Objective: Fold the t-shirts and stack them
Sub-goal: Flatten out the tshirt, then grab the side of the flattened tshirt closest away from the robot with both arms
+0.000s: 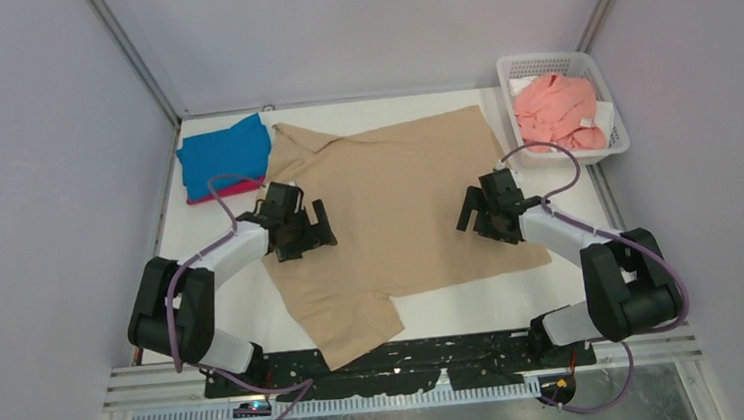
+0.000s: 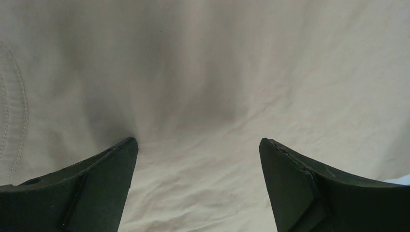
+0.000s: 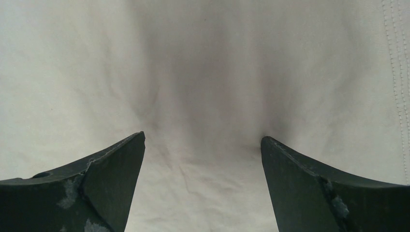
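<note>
Our left gripper point(image 1: 302, 232) and right gripper point(image 1: 485, 211) both stand wide open, tips seemingly on the tan shirt point(image 1: 396, 183) spread flat beneath them; we judge folding is starting, so next each must reach outward and pinch an edge

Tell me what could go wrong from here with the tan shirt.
The left gripper and right gripper are open over flat cloth of the tan shirt, so closing may bunch it rather than catch an edge. Its collar end lies against the folded blue shirt; dragging could disturb that. Its near sleeve overhangs the table edge and might snag.
</note>
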Tool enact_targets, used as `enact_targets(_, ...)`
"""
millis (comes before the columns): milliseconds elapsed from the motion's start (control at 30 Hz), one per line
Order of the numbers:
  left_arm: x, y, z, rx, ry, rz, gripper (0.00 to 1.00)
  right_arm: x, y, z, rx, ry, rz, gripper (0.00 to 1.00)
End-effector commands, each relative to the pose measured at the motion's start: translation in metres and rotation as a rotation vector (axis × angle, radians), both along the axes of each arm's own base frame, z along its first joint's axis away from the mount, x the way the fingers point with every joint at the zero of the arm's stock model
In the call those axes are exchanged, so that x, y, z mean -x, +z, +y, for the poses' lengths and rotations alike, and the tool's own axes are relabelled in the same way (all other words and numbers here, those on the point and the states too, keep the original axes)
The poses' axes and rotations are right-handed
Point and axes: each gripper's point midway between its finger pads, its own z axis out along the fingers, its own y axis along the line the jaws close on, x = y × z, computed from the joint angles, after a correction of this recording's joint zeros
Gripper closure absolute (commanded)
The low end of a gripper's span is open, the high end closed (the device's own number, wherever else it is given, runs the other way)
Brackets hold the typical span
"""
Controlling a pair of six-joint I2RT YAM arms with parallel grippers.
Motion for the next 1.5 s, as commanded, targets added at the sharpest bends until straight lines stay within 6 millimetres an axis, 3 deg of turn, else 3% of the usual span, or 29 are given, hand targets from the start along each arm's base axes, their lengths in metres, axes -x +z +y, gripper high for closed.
enact_targets(0, -0.01, 0.009, 0.004, 0.016, 0.054, -0.086, 0.0, 0.017, -0.004, 0.012, -0.1, -0.028, -0.005, 0.05)
enact_targets(200, -0.005, -0.008, 0.045, -0.108, 0.173, 0.001, 0.0, 0.063, -0.023, 0.01, -0.109, -0.014, 0.082, 0.05)
enact_targets(333, 0.003, -0.011, 0.06, -0.133, 0.204, 0.028, 0.0, 0.084, -0.025, 0.011, -0.101, -0.002, 0.106, 0.05)
enact_targets(533, 0.021, -0.009, 0.082, -0.254, 0.214, 0.09, 0.0, 0.105, -0.022, -0.004, -0.061, -0.068, 0.082, 0.05)
enact_targets(600, 0.022, -0.009, 0.084, -0.261, 0.209, 0.09, 0.0, 0.104, -0.013, -0.007, -0.068, -0.079, 0.028, 0.05)
enact_targets(667, 0.013, -0.003, 0.073, -0.208, 0.178, 0.052, 0.0, 0.098, -0.005, -0.012, -0.045, -0.083, -0.021, 0.05)
enact_targets(767, -0.001, 0.016, 0.053, -0.124, 0.123, -0.007, 0.0, 0.083, 0.013, -0.02, 0.007, -0.079, -0.086, 0.05)
enact_targets(900, 0.001, 0.048, 0.05, -0.217, 0.096, -0.079, 0.0, 0.062, 0.041, -0.024, 0.049, -0.081, -0.163, 0.05)
enact_targets(1067, 0.043, 0.051, 0.026, -0.162, 0.014, -0.055, 0.0, 0.058, 0.038, -0.034, 0.102, -0.101, -0.144, 0.05)
enact_targets(1267, 0.138, 0.038, -0.011, -0.098, -0.215, -0.028, 0.0, 0.064, 0.032, -0.051, 0.065, -0.207, -0.129, 0.05)
enact_targets(1467, 0.217, 0.017, -0.014, -0.056, -0.363, 0.031, 0.0, 0.064, 0.041, -0.062, 0.073, -0.235, -0.191, 0.05)
